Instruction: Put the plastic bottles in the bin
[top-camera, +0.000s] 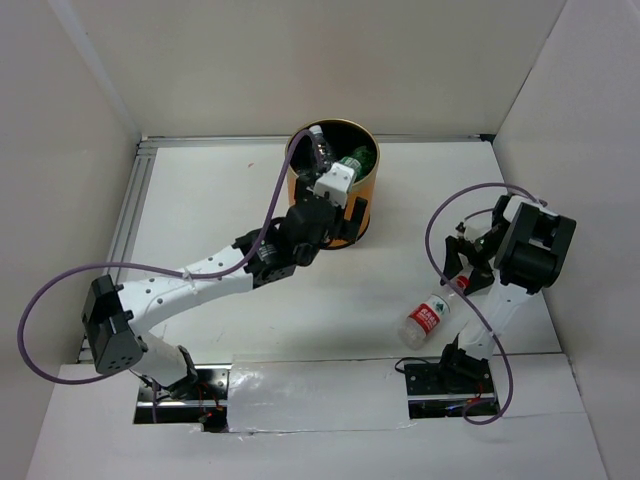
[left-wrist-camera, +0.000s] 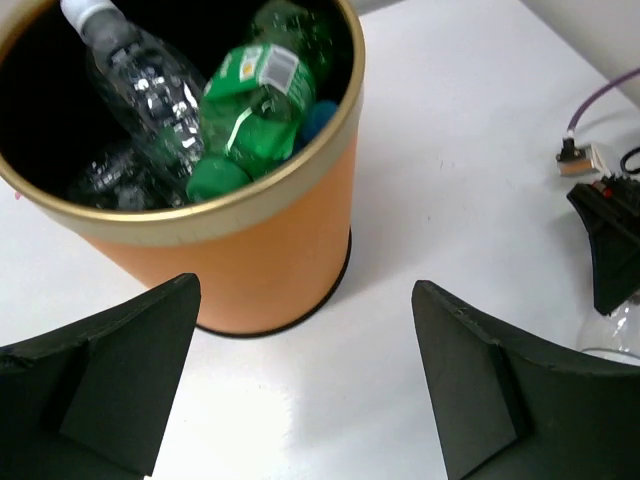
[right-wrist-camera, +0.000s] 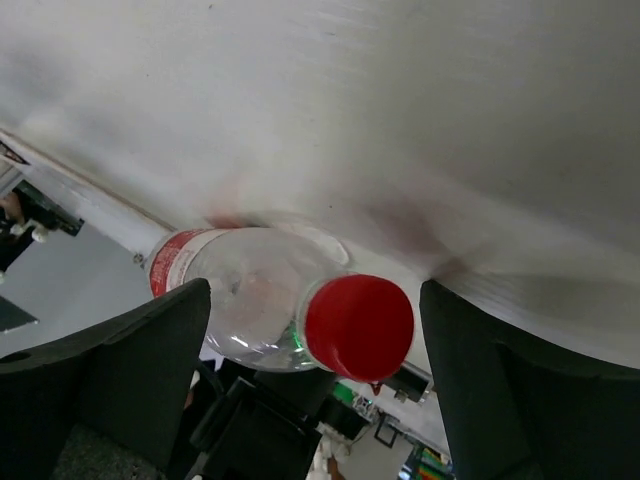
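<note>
While the tall orange cylindrical bin with a gold rim (left-wrist-camera: 250, 262) stands far back on the white table (top-camera: 220, 190), holding a clear white-capped plastic bottle (left-wrist-camera: 135, 75) and green plastic bottles (left-wrist-camera: 250, 110), we see the left gripper (left-wrist-camera: 305, 290) spread wide and empty, raised just beside the bin's wall; the clear plastic bottle with red label and red cap (right-wrist-camera: 250, 300) lies on its side on the table near the right arm's base (top-camera: 450, 375). The right gripper (right-wrist-camera: 315, 290) hangs over it, fingers wide apart; the red cap lies between them, unclamped.
</note>
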